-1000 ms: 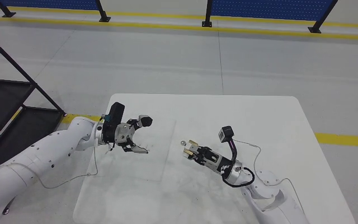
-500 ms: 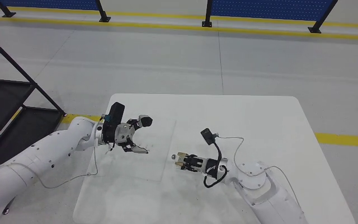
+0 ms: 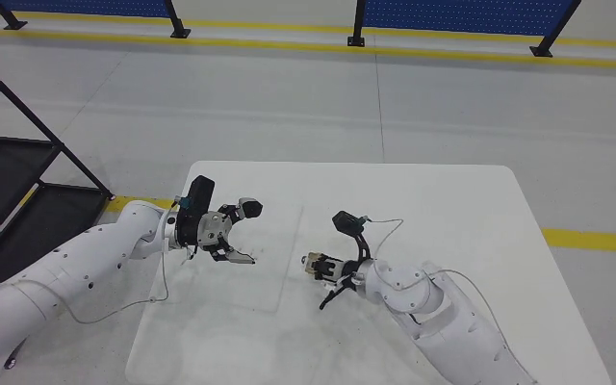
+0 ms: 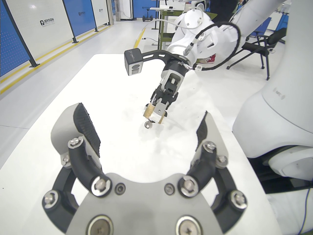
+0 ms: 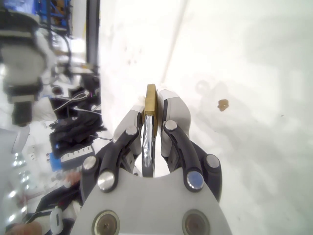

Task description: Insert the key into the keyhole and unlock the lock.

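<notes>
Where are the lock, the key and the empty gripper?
lock point(image 5: 150, 100), right wrist view, on its brass body.
key point(image 4: 148, 123), left wrist view, on its round head.
left gripper point(image 3: 251, 232), top view, midway between its open fingertips.

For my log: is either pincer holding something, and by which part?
The right pincer grips the padlock by its brass body; the left pincer is open, empty.

One lock point(image 4: 148, 111), one key point(image 4: 147, 124), one desk point(image 3: 462, 202), and two hands: a left hand point(image 3: 248, 232) and a right hand point(image 5: 151, 100).
</notes>
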